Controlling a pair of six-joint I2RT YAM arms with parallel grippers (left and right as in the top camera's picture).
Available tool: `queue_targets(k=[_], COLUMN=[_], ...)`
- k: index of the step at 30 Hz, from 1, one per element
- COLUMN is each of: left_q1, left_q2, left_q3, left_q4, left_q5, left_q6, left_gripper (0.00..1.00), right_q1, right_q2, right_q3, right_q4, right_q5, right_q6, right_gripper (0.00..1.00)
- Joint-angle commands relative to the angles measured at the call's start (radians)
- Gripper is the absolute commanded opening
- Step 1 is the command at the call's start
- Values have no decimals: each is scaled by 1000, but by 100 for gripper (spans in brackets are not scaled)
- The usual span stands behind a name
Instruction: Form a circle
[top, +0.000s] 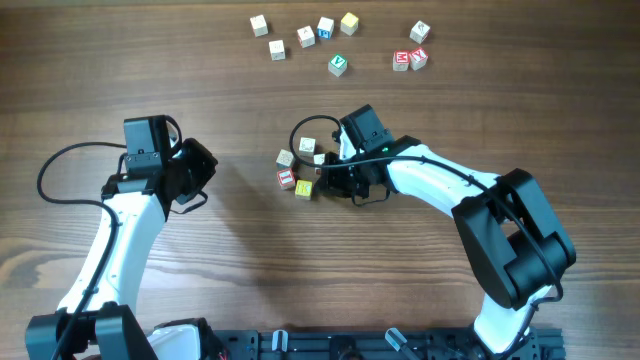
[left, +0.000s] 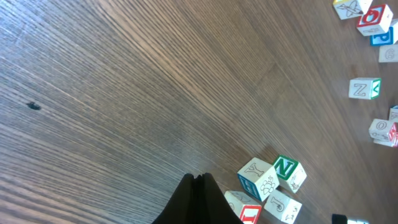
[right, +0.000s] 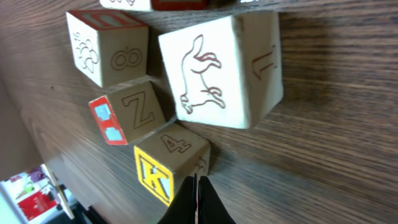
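Two sets of fingers, both pinched tight, nothing held. R gripper (right: 196, 182) tip sits just beside yellow block (right: 163, 169) of circle (top: 300, 168), mid-table (top: 250, 260). L gripper (left: 196, 182) well apart from it. Spare blocks (top: 306, 36) near far edge.

Even soft light, faint shadows, sharp focus

I count five cubes in the circle (top: 287, 178), three cream, one red-faced, one yellow, nine loose cubes (top: 306, 37) farther off, one green-faced cube (top: 338, 65) among them, two arms (top: 430, 180), two grippers, left gripper (left: 196, 182), right gripper (right: 196, 182).
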Motion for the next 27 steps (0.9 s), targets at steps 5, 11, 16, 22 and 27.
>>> queue_targets(k=[5, 11, 16, 22, 27], left_q1=[5, 5, 5, 5, 5], left_q2=[9, 9, 9, 9, 9], left_q3=[10, 10, 10, 10, 10], left_q4=[-6, -7, -10, -10, -10], left_q5=[-35, -35, -36, -36, -35], left_q6=[16, 16, 16, 16, 16], left_gripper=[4, 4, 4, 4, 4], right_q1=[5, 24, 26, 47, 50], right_q2=[-8, -8, -8, -8, -8], right_q3=[-2, -5, -5, -5, -5], right_q4=[2, -33, -45, -28, -14], right_q5=[-42, 89, 100, 69, 60], right_q6=[28, 76, 93, 107, 108], right_gripper=[4, 4, 4, 4, 4])
